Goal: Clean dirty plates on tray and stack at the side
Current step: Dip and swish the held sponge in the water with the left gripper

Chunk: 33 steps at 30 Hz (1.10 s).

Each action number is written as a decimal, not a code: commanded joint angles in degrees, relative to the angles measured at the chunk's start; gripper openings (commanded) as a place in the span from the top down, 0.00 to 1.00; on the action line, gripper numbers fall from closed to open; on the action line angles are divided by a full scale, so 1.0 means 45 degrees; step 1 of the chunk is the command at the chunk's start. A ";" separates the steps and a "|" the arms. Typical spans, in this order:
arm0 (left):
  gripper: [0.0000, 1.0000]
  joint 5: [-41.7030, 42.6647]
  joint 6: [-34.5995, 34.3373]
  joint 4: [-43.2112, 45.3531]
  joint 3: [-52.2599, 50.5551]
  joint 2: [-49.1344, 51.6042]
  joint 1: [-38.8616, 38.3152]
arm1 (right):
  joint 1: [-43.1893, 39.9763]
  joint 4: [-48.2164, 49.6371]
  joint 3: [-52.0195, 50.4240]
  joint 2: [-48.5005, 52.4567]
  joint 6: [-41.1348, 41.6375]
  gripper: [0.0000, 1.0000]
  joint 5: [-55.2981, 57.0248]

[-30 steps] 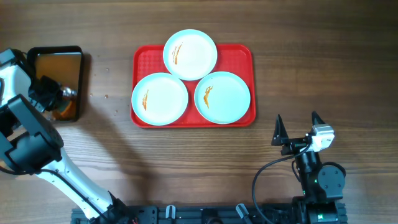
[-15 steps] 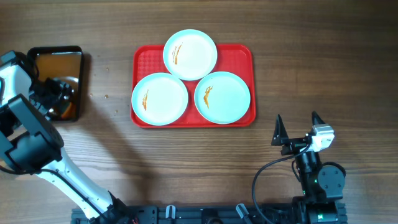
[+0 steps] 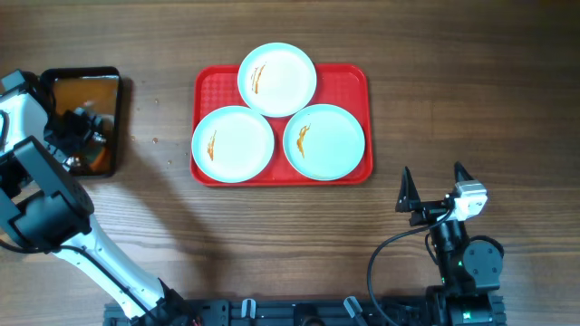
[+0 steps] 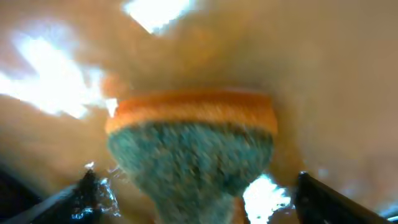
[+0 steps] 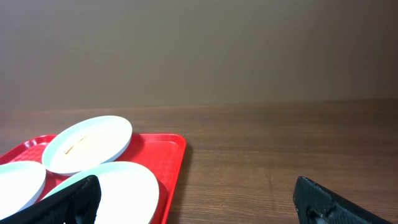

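Note:
Three white plates, each with orange streaks, sit on the red tray (image 3: 349, 80): one at the back (image 3: 277, 79), one front left (image 3: 233, 143), one front right (image 3: 324, 140). My left gripper (image 3: 80, 136) hangs over the black pan (image 3: 82, 71) of brown water, open. In the left wrist view a sponge (image 4: 193, 143), orange with a green scrub face, lies in the water between the spread fingers (image 4: 87, 193), touching neither. My right gripper (image 3: 432, 172) stands open near the table's front right, well off the tray, empty. The right wrist view shows the gripper (image 5: 196, 199), the plates (image 5: 90, 143) and the tray (image 5: 168, 155).
The pan stands at the table's left edge, apart from the tray. A few small specks (image 3: 156, 139) lie on the wood between them. Bare wooden table (image 3: 471, 91) stretches right of the tray. My left arm (image 3: 54, 208) runs along the left side.
My left gripper has opened over the pan and let go of the sponge, which now lies loose in the water. The right arm and the plates have not moved.

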 commanded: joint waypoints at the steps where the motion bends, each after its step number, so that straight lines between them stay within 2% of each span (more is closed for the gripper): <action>1: 0.41 -0.0675 0.0058 0.0199 0.0175 -0.0063 -0.0024 | 0.0053 0.0029 -0.0015 -0.0073 -0.0170 0.00 0.0160; 3: 0.93 -0.0675 0.0053 0.0219 0.0175 -0.0063 -0.0024 | 0.0053 0.0029 -0.0015 -0.0073 -0.0170 0.00 0.0160; 4: 0.96 -0.0670 0.0053 0.0209 0.0175 -0.0063 -0.0024 | 0.0053 0.0029 -0.0015 -0.0073 -0.0170 0.00 0.0160; 9: 0.96 -0.0622 0.0049 -0.0379 0.0364 -0.0442 -0.0024 | 0.0053 0.0029 -0.0015 -0.0073 -0.0170 0.00 0.0160; 12: 0.96 -0.0510 -0.0019 -0.0835 0.0729 -0.1545 -0.0024 | 0.0053 0.0029 -0.0015 -0.0073 -0.0175 0.00 0.0160; 18: 0.96 0.0189 -0.0044 -0.0384 0.0627 -0.2715 -0.0024 | 0.0053 0.0029 -0.0015 -0.0073 -0.0175 0.00 0.0160; 21: 0.96 0.0189 -0.0039 0.0695 -0.0121 -0.2696 -0.0024 | 0.0053 0.0029 -0.0015 -0.0073 -0.0170 0.00 0.0160; 26: 0.96 0.0189 -0.0034 0.3789 -0.2516 -0.2565 -0.0024 | 0.0053 0.0029 -0.0015 -0.0073 -0.0170 0.00 0.0160; 31: 0.96 0.0481 0.0063 0.4143 -0.2521 -0.3575 -0.0024 | 0.0053 0.0029 -0.0015 -0.0073 -0.0165 0.00 0.0160; 33: 0.96 0.1724 0.0063 0.4779 -0.2438 -0.4639 -0.0024 | 0.0053 0.0029 -0.0015 -0.0073 -0.0165 0.00 0.0160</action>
